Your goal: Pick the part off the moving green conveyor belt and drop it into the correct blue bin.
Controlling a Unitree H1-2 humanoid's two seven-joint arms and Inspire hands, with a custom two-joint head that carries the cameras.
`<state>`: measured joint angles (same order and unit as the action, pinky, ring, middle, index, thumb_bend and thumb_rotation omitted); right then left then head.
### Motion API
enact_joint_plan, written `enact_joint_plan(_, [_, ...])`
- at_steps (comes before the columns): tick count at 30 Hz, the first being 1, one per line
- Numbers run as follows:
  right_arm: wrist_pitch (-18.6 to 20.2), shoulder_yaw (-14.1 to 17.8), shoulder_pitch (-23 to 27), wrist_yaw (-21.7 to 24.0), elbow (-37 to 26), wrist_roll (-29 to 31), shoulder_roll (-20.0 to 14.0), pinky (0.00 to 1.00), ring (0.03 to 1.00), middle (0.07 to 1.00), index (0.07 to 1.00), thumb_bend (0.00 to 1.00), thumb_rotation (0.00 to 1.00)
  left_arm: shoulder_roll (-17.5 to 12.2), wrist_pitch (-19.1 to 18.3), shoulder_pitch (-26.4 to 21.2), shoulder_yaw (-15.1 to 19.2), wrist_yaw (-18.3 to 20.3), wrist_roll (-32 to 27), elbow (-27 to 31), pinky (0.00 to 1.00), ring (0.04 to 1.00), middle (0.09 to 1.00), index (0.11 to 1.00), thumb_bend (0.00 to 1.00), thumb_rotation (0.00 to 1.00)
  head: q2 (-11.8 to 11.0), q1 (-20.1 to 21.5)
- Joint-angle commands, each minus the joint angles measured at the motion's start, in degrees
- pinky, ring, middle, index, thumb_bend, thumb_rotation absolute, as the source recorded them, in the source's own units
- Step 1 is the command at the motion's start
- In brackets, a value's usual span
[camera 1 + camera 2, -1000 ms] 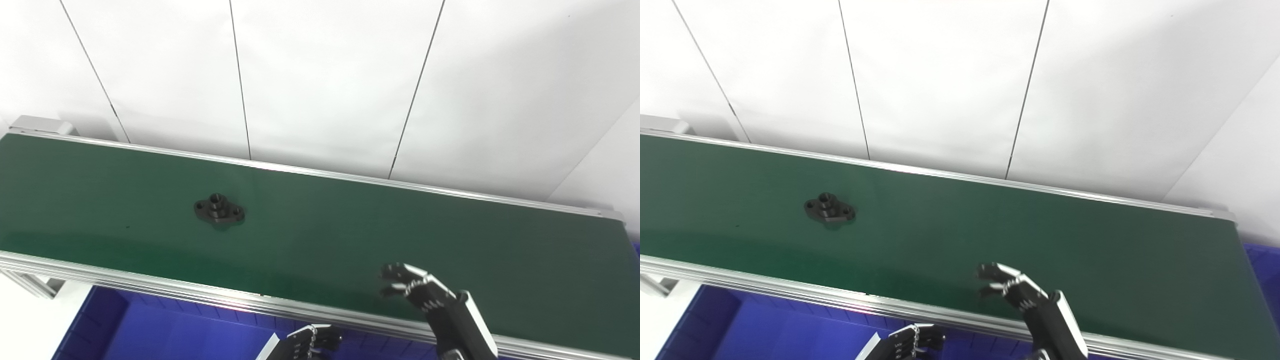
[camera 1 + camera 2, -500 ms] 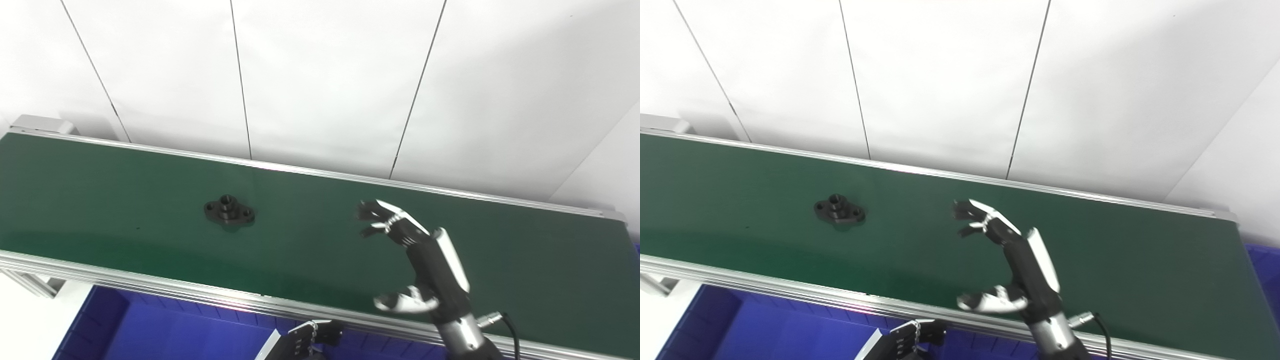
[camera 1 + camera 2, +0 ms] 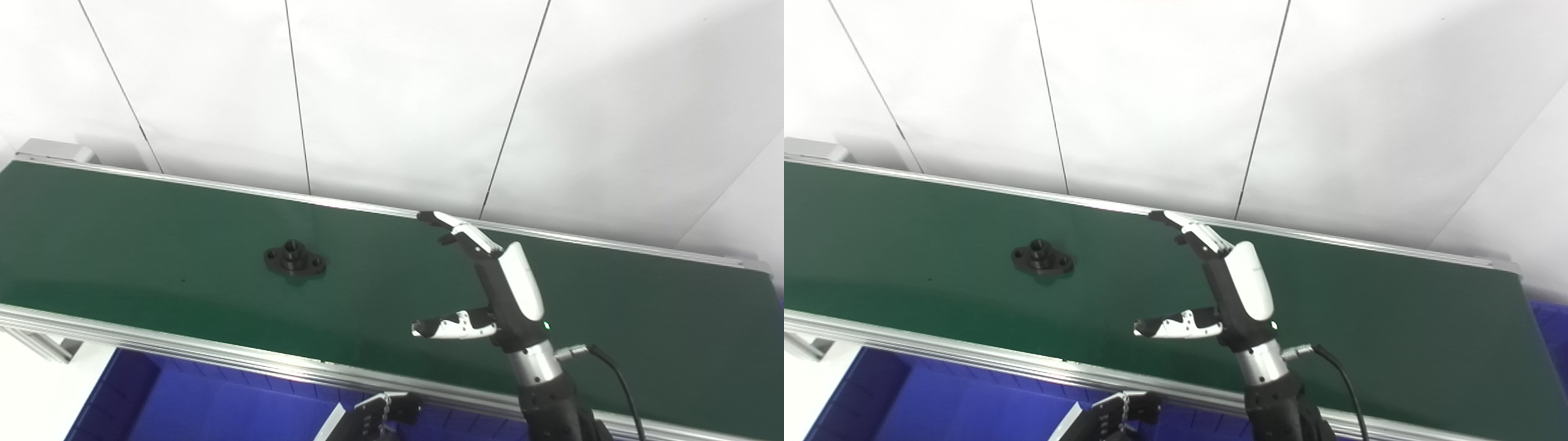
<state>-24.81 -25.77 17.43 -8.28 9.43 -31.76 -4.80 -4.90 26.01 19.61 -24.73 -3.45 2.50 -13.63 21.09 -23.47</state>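
Black flanged part (image 3: 294,261), flat on green conveyor belt (image 3: 122,245)

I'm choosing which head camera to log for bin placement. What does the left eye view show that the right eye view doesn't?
Only the left eye view shows the conveyor's grey end block whole; the right eye view crops it. Only the right eye view clearly shows the far-right blue bin past the belt's end. Both show the black part lying on the green belt, the open right robot hand above it, and the near blue bin.
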Motion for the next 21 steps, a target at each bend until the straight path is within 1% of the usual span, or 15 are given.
enact_joint_plan(1, [-2.1, -0.2, 2.5, -2.5, -0.1, -2.1, 0.2, 0.89, 0.839, 0.831, 0.839, 0.98, 0.84, 0.3, 0.9, -0.1, -0.6, -0.1, 0.5, -0.1, 0.65, 0.727, 0.752, 0.735, 0.8, 0.85, 0.0, -0.1])
enact_joint_plan(3, [-2.1, -0.3, 3.5, -3.0, 1.0, -3.3, 0.4, 0.92, 0.845, 0.834, 0.842, 0.97, 0.83, 0.3, 0.9, -0.3, -0.7, -0.3, 0.6, -0.4, 0.64, 0.723, 0.75, 0.733, 0.79, 0.86, 0.1, -0.2])
enact_joint_plan(7, [-1.6, -0.2, 5.1, -2.4, 2.7, -5.4, 1.2, 0.95, 0.856, 0.835, 0.847, 0.95, 0.82, 0.3, 0.9, -0.3, -1.1, -0.9, 1.0, -0.3, 0.64, 0.721, 0.748, 0.733, 0.78, 0.86, 0.2, -0.3])
enact_joint_plan(11, [-1.1, -0.4, 6.5, -2.6, 5.1, -7.6, 2.5, 0.98, 0.862, 0.833, 0.847, 0.94, 0.8, 0.6, 0.9, -0.3, -1.1, -0.2, 0.5, -0.2, 0.64, 0.723, 0.749, 0.733, 0.78, 0.86, 0.2, -0.5])
enact_joint_plan(14, [-0.7, -0.6, 7.8, -2.1, 7.0, -8.5, 3.2, 0.98, 0.859, 0.831, 0.843, 0.94, 0.8, 1.0, 0.9, -0.5, -1.1, 0.0, 0.1, -0.5, 0.64, 0.724, 0.75, 0.733, 0.78, 0.85, 0.4, -1.1])
enact_joint_plan(16, [-0.4, -0.7, 8.3, -1.7, 7.9, -8.8, 3.5, 0.98, 0.862, 0.831, 0.847, 0.94, 0.8, 1.2, 0.9, -0.6, -1.2, -0.3, 0.3, -0.7, 0.64, 0.723, 0.75, 0.734, 0.79, 0.85, 0.5, -1.2])
enact_joint_plan(21, [-0.7, -1.5, 10.7, -1.9, 12.8, -9.7, 4.7, 0.96, 0.86, 0.823, 0.845, 0.94, 0.78, 0.9, 0.9, -0.2, -2.0, -1.6, 1.4, -0.3, 0.64, 0.726, 0.753, 0.741, 0.8, 0.87, 0.9, -1.4])
